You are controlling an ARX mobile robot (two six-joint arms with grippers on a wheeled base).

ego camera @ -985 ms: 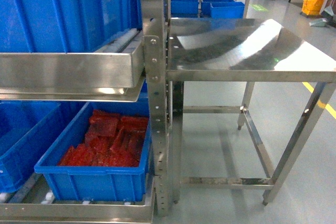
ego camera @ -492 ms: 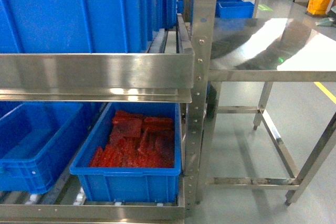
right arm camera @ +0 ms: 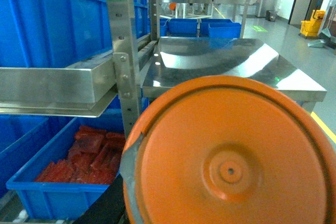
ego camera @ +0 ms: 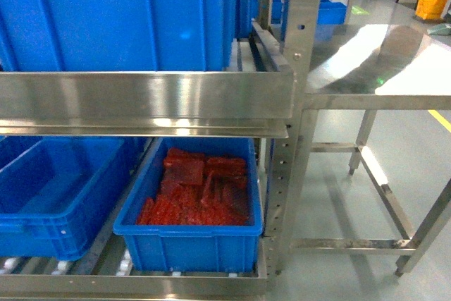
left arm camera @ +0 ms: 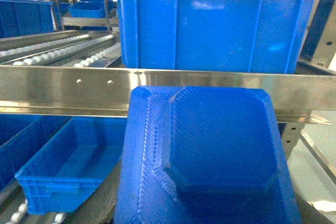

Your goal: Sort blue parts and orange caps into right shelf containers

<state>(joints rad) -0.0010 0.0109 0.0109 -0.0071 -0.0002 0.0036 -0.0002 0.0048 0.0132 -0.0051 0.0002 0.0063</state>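
Left wrist cam is filled at 6 o'clock by a blue part right at the lens, right wrist cam likewise by an orange cap; neither tool's jaws are visible, so can't tell their state. Head cam: shelf with a large blue bin on top, lower bin at 6 o'clock holding red pieces, steel surface at 3 o'clock.

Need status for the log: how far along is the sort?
Done: nothing visibly sorted; the lower right bin holds only red pieces, and the bin beside it looks empty. In hand: a blue part fills the left wrist view and an orange cap the right, both apparently carried. Left: dropping both into bins.
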